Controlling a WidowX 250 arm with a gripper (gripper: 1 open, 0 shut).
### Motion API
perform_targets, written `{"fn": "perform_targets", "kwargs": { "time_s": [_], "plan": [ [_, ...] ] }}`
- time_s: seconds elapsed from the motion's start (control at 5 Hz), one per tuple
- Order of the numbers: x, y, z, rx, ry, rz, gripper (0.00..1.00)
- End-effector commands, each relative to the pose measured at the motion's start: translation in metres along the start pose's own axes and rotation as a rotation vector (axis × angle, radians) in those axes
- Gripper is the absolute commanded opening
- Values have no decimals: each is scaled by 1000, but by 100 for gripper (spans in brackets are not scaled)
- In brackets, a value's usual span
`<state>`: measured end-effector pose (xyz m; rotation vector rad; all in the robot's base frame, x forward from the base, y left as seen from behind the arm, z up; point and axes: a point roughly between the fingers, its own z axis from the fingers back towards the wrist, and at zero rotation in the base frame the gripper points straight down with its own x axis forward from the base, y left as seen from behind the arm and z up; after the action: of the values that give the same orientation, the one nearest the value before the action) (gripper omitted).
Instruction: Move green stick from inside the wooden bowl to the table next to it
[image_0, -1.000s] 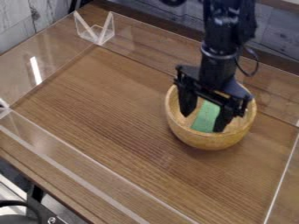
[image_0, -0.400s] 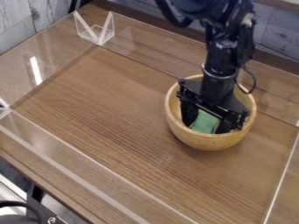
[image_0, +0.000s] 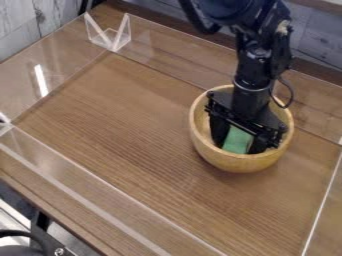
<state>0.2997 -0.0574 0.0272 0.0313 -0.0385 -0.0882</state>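
My claw (image_0: 242, 133) hangs spread apart inside the wooden bowl (image_0: 209, 148), fingers astride the green stick (image_0: 238, 139); nothing gripped yet, and lifting it onto the tabletop (image_0: 120, 120) alongside remains.

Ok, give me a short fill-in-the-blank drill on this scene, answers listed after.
1. The small bright green block lies inside the round wooden ____.
2. The black pincer points straight ____.
3. Its jaws stand ____ on either side of the block.
4. The bowl rests on the brown wood-grain ____.

Answers: bowl; down; open; table
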Motion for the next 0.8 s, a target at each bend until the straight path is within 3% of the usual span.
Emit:
{"fn": "perform_targets", "kwargs": {
  "time_s": [0.0,0.6],
  "plan": [
    [10,10,3,14,-35,16,100],
    [19,15,-6,28,-59,33,100]
  ]
}}
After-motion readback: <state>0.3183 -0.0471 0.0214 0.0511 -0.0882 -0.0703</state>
